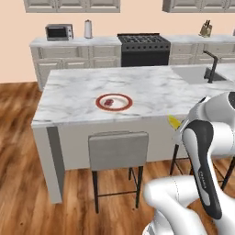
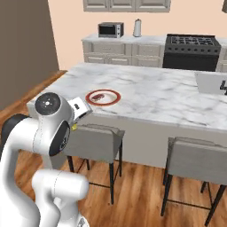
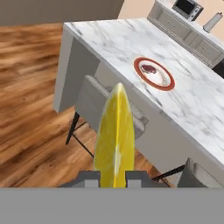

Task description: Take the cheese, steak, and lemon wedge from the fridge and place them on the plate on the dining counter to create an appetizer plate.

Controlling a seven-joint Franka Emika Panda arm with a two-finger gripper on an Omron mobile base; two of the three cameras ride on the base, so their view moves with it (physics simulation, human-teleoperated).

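The gripper (image 3: 114, 177) is clamped on the lemon (image 3: 115, 135), short of the tabletop (image 1: 151, 92); steak (image 1: 109, 102) lies on the plate (image 1: 114, 107).

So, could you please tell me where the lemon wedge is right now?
The lemon wedge is pinched in the gripper, off the dining counter's near edge, above a grey stool.

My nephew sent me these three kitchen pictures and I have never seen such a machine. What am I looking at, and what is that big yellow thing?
All three show one rendered kitchen at one moment. The white jointed thing is a robot arm on a driving base. Two cameras ride on the base behind it, left and right. The third sits on its hand, so the lemon wedge pinched in the gripper looms large. On the dining counter lies a red-rimmed plate with the steak on it. Grey stools stand below.
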